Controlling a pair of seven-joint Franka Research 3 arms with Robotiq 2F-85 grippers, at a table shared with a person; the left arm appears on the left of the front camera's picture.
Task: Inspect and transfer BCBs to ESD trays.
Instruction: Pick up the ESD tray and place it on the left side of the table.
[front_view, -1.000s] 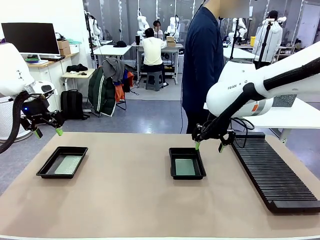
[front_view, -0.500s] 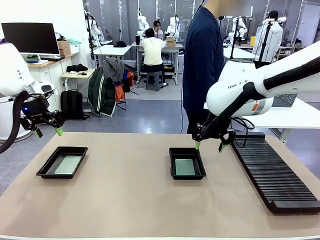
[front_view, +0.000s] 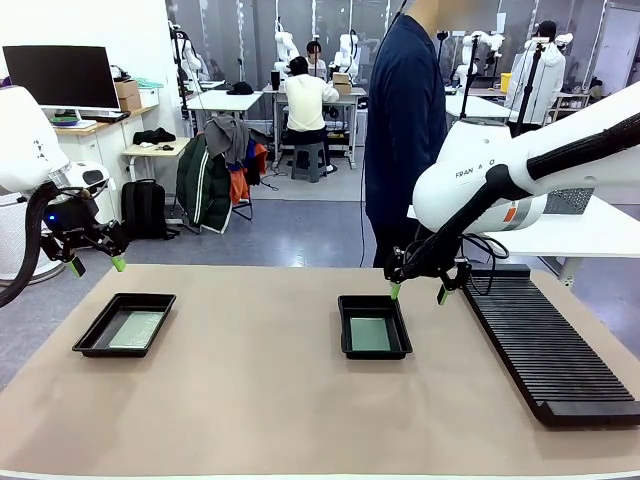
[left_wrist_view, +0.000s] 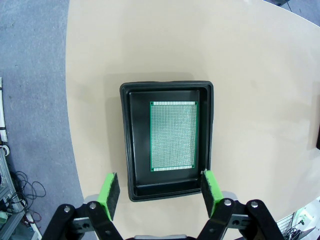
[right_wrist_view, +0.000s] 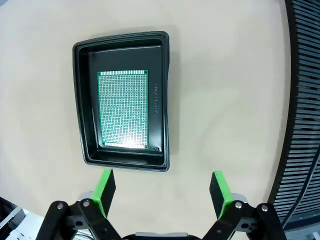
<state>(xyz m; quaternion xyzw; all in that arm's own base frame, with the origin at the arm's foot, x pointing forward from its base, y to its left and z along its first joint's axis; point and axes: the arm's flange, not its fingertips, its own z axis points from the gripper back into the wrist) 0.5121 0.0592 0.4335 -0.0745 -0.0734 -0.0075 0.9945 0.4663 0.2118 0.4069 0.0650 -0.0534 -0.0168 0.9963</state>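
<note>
Left board (left_wrist_view: 173, 136): a thin green board, it lies flat on the floor of the left tray, nearer to one long wall than to the other in the left wrist view.
Right board (right_wrist_view: 123, 109): a green board of the same kind, flat inside the right tray; a bright reflection sits on its near end in the right wrist view.
Left tray (front_view: 96, 336): black and shallow, it stands on the left part of the table, well apart from the other tray.
Right tray (front_view: 345, 312): black, with a flared rim, it stands near the middle of the table, between the left tray and the rack.
Left gripper (front_view: 96, 265): the jaws stand wide apart and hold nothing; it hangs above the far left edge of the table, behind the left tray and not touching it.
Right gripper (front_view: 417, 292): spread wide and empty; it hovers just beyond the far right corner of the right tray, above the table.
Rack (front_view: 547, 349): long, black and ribbed, it lies along the right side of the table, beside the right tray.
Table (front_view: 260, 400): it has a beige cover.
Person (front_view: 405, 130): stands at the far side in dark blue clothes, behind the right gripper.
</note>
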